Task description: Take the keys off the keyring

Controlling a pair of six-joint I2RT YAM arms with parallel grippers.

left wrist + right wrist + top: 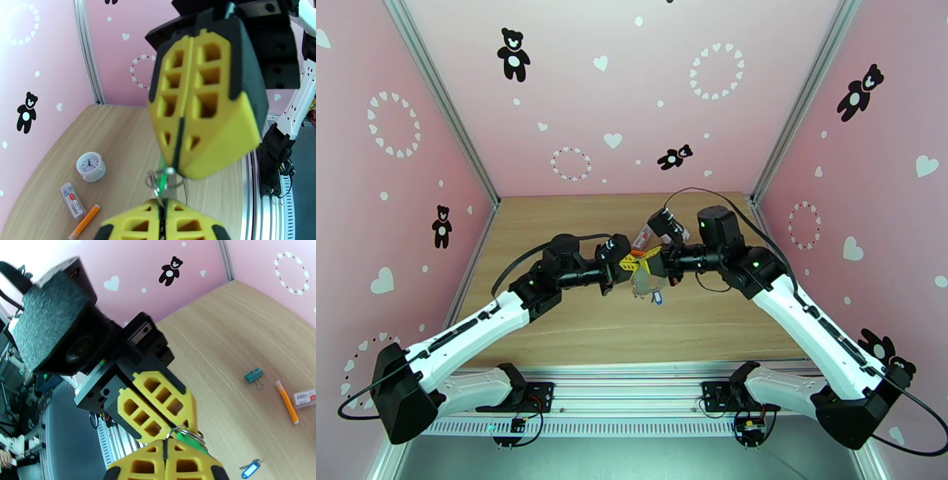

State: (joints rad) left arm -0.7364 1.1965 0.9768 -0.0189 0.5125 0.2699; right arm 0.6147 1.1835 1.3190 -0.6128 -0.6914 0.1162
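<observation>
Rings of the keyring (169,171) hang in the air between my two arms, above the desk (577,331). The left gripper (162,211) has its jaws pressed together on the green key (160,179). A thin silver piece runs down from the keyring into the seam between the yellow fingers (114,227). The right gripper (165,455) meets it from the opposite side, jaws likewise together, nipping the keyring's wire loops at their tips. The contact is crowded and blurred, so I take that to be the split, but I cannot be sure which pair of jaws bears on which piece.

The blue key (251,469) lies flat on the desk beneath the keyring, a little toward the arm bases and apart from both grippers. Farther from the keyring, an orange pen (287,402), a teal binder clip (253,376), a small clear box (305,398) and a white clock (91,166) rest on the desk.
</observation>
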